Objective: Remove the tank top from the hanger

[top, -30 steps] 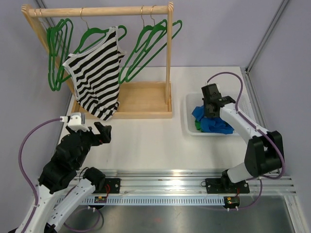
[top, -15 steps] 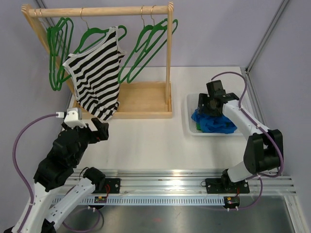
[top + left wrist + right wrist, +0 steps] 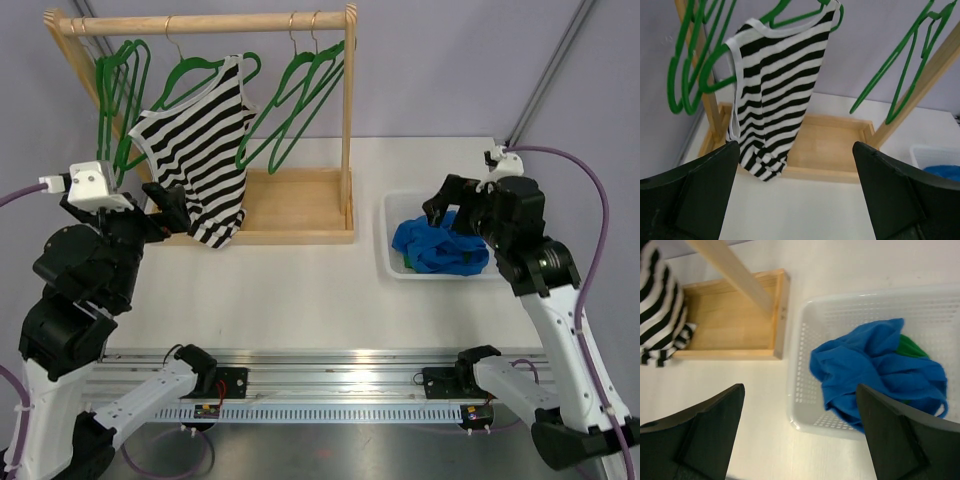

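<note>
A black-and-white striped tank top [image 3: 200,165] hangs on a green hanger [image 3: 190,72] from the wooden rail [image 3: 200,22]. In the left wrist view the tank top [image 3: 777,85] hangs ahead, its hem over the rack's base. My left gripper [image 3: 160,212] is open, raised in front of the tank top but well short of it, and nothing lies between its fingers [image 3: 715,170]. Over the white basket [image 3: 392,262] my right gripper [image 3: 452,215] stands open and empty. In the right wrist view, the striped hem [image 3: 660,325] shows at the far left.
The basket [image 3: 805,425] holds a crumpled blue cloth [image 3: 875,370] over a green one [image 3: 910,346]. Empty green hangers [image 3: 120,100] hang left of the tank top and more [image 3: 300,100] to its right. The rack's wooden base tray [image 3: 295,205] and right post [image 3: 347,120] stand behind the open table.
My right gripper opened, letting go of the blue cloth in the basket, and rose back to the right. My left arm lifted almost straight up, still well short of the tank top.
</note>
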Controlling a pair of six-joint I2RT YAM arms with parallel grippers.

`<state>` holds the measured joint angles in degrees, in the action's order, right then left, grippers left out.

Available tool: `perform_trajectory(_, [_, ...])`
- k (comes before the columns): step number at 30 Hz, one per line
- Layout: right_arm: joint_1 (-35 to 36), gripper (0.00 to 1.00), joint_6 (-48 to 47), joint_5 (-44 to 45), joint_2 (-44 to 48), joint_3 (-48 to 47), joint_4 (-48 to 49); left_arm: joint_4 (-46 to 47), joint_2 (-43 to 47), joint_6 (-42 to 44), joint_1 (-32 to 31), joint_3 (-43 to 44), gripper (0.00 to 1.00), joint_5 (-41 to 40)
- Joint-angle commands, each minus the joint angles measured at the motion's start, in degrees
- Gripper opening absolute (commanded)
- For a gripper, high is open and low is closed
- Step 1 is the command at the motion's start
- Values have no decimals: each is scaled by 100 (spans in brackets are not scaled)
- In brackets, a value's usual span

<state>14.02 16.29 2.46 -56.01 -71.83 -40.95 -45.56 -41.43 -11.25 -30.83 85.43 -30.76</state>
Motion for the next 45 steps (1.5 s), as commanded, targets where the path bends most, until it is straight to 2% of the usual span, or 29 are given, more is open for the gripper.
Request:
perform_trajectory(1, [-13, 99, 14, -1308, 572, 371, 88, 1178, -434, 1087, 7, 140, 99, -683])
perform_trajectory(3, [-5, 99, 40, -1763, 863, 520, 26, 1400, -698, 1387, 7, 402, 99, -817])
perform_trajectory(6, [-13, 100, 190, -2327, 1240, 767, 78, 1612, -1383, 1730, 199, 999, 99, -607])
perform_trajectory(7, [-5, 100, 233, -2442, 1337, 828, 96, 1481, -1829, 1679, 348, 1254, 99, -223])
perform_trajectory(8, [-13, 99, 347, -2661, 1530, 942, 105, 1358, -2042, 1574, 845, 1492, 99, 94])
perform_trajectory(9, [-13, 99, 392, -2759, 1610, 995, 174, 1113, -2236, 1425, 1120, 1964, 99, 802])
perform_trajectory(12, [-5, 99, 541, -2996, 1900, 1154, 184, 1041, -2878, 1160, 1799, 2424, 99, 1597])
perform_trajectory(17, [-13, 100, 612, -3461, 2278, 1277, 105, 1066, -3696, 1449, 2325, 3233, 99, 2161])
perform_trajectory(18, [-13, 100, 638, -3541, 2331, 1303, 105, 1163, -3862, 1458, 2449, 3278, 99, 2241])
perform_trajectory(22, [-13, 99, 735, -3866, 2550, 1374, 96, 1400, -4206, 1221, 3344, 3419, 99, 3426])
perform_trajectory(26, [-13, 99, 735, -4147, 2683, 1444, 157, 1471, -4470, 1537, 3426, 3122, 99, 3928])
perform_trajectory(30, [-5, 98, 708, -4105, 2709, 1435, 96, 1647, -4637, 1363, 3698, 2936, 98, 4955])
perform_trajectory(33, [-13, 95, 682, -3911, 2665, 1374, -114, 1787, -4874, 1161, 3987, 2971, 87, 5483])
perform_trajectory(36, [-13, 94, 612, -3841, 2657, 1330, -247, 1893, -5015, 722, 4269, 2962, 68, 6054])
perform_trajectory(43, [-13, 92, 708, -3849, 2622, 1391, -142, 1981, -4831, 685, 4269, 2742, 34, 6153])
perform_trajectory(45, [-13, 91, 735, -3858, 2630, 1409, -115, 1990, -4805, 633, 4278, 2734, 27, 6170])
